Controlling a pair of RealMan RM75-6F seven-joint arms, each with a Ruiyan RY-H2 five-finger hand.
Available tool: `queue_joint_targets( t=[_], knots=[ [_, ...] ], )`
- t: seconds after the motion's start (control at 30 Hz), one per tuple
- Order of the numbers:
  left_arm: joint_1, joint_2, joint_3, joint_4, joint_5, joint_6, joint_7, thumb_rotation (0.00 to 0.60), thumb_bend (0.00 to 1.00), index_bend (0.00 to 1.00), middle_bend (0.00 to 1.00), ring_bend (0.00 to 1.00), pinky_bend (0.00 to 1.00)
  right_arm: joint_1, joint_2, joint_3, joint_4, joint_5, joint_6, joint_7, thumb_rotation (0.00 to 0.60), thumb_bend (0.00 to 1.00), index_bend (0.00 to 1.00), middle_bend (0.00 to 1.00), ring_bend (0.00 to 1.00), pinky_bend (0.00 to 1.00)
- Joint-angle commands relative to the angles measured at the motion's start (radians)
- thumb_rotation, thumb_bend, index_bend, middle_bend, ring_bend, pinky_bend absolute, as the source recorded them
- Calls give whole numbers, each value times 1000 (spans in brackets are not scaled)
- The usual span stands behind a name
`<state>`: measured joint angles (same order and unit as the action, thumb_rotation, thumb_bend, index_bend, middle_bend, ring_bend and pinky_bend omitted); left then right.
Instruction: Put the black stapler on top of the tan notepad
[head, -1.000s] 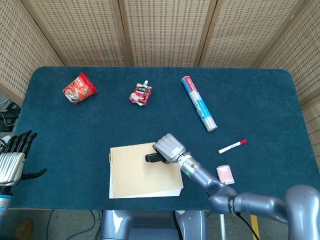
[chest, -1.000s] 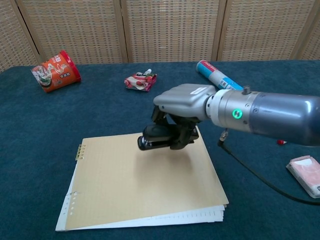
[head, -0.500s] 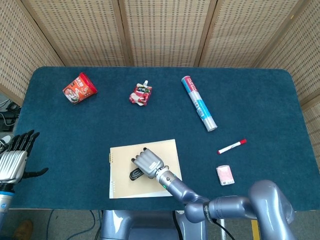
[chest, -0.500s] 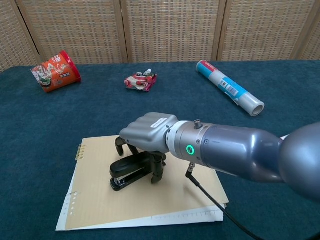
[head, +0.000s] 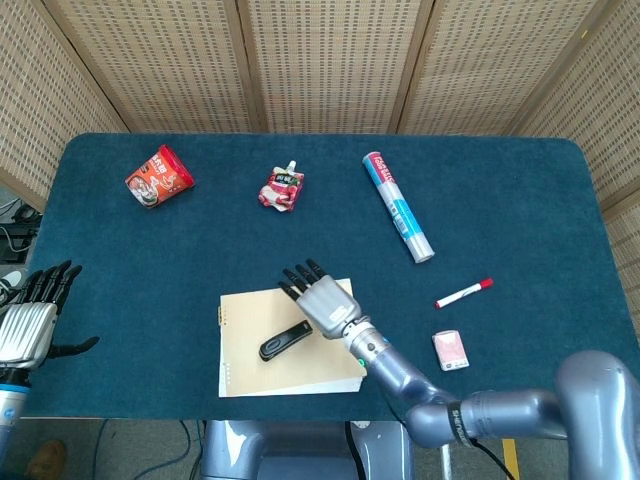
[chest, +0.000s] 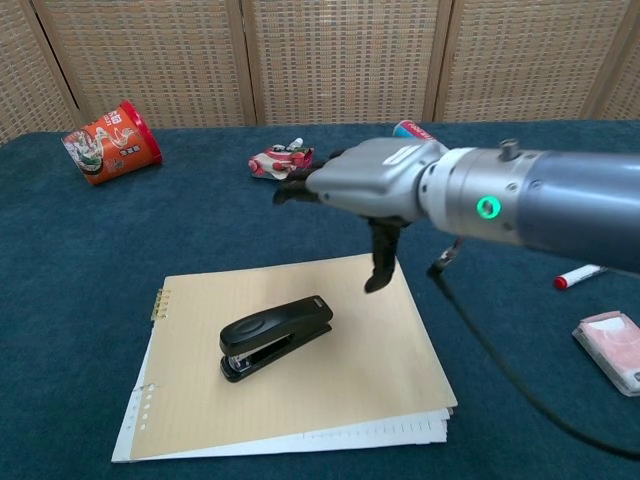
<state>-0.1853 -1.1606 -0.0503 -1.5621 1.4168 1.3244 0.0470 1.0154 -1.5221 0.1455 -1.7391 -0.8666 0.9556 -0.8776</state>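
The black stapler (head: 285, 340) (chest: 275, 337) lies flat on the tan notepad (head: 245, 365) (chest: 340, 400), near the pad's middle, with nothing touching it. My right hand (head: 322, 300) (chest: 365, 185) hovers above and to the right of the stapler, fingers spread and holding nothing. At the table's left edge my left hand (head: 28, 318) is raised with its fingers apart and nothing in it; the chest view does not show it.
A red snack cup (head: 159, 176) and a small red pouch (head: 282, 187) lie at the back. A blue-and-white tube (head: 398, 206), a red-capped marker (head: 463, 293) and a pink tissue pack lie on the right of the blue table (head: 520, 220).
My right hand set the stapler down on the notepad, let go of it and lifted away up and to the right with its fingers spread. The left hand stayed still.
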Motion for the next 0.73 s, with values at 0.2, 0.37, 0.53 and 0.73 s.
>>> queue_joint_targets(
  t=[0.2, 0.37, 0.53, 0.73],
  knots=[
    [9, -4, 14, -6, 38, 30, 0, 600, 0, 0, 0, 0, 0, -261, 312, -175, 40, -488, 270, 356, 600, 0, 12, 5, 0, 0],
    [14, -10, 16, -2, 61, 55, 2, 600, 0, 0, 0, 0, 0, -409, 351, -223, 203, -607, 465, 600, 600, 0, 1, 0, 0, 0],
    [18, -12, 20, -5, 83, 77, -1, 600, 0, 0, 0, 0, 0, -544, 337, -251, 331, -592, 569, 733, 600, 0, 0, 0, 0, 0],
    [27, -9, 28, -12, 104, 98, -4, 600, 0, 0, 0, 0, 0, -669, 320, -271, 413, -550, 604, 862, 600, 0, 0, 0, 0, 0]
  ],
)
